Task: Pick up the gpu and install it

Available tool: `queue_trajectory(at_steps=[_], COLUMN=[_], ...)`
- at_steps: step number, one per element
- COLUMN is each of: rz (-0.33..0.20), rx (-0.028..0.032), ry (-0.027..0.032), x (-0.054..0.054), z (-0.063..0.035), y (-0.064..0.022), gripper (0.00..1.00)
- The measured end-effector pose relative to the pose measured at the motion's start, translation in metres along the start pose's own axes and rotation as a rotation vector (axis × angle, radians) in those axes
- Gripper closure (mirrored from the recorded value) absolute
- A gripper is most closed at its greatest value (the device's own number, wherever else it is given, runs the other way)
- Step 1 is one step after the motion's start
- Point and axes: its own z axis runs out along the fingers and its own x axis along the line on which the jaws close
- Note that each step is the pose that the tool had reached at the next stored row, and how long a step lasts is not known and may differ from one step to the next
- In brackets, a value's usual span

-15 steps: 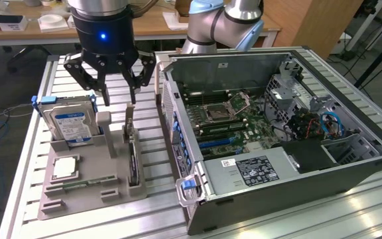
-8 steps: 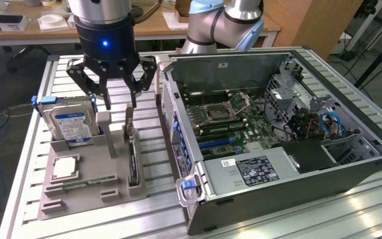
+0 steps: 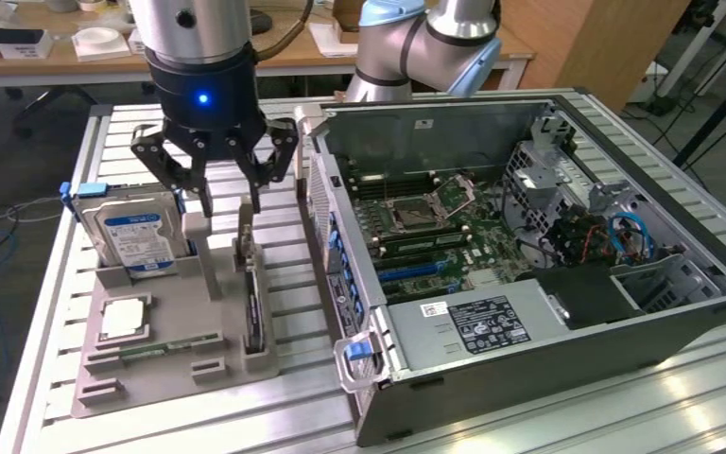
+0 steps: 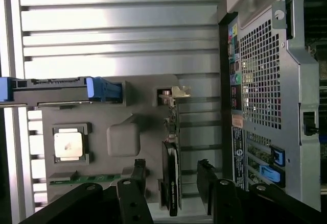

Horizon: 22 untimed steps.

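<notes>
While the gripper (image 3: 230, 203) hangs with fingers apart, the gpu (image 3: 253, 312) beneath runs twelve-to-six o'clock in the exterior view.

The gpu (image 4: 172, 180) is black and silver, the hard drive (image 3: 136, 241) silver with a blue label, the tray (image 3: 174, 380) grey.

**LIMITS OF VIEW**

In the exterior view, you see the gpu (image 3: 253, 307) edge-on in the grey holder (image 3: 174, 378), so you cannot make out its faces. The arm (image 3: 199, 47) is cut off by the upper frame edge. The print on the power supply label (image 3: 479, 324) is too small to read.

In the wrist view, the hard drive (image 4: 51, 90) and the computer case (image 4: 265, 81) run past the frame edges. The gripper (image 4: 171, 165) shows its fingers; its body is cut off.
</notes>
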Motion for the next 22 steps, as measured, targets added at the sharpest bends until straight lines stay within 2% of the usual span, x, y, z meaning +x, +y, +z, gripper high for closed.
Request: queue_trajectory(at_steps=[14, 22], rz=[0.000, 0.000], rx=[0.0000, 0.0000], ry=[0.0000, -0.0001], x=[-0.001, -0.007], z=[0.0235, 0.0372], y=[-0.0012, -0.0022], gripper=[0.47, 0.47])
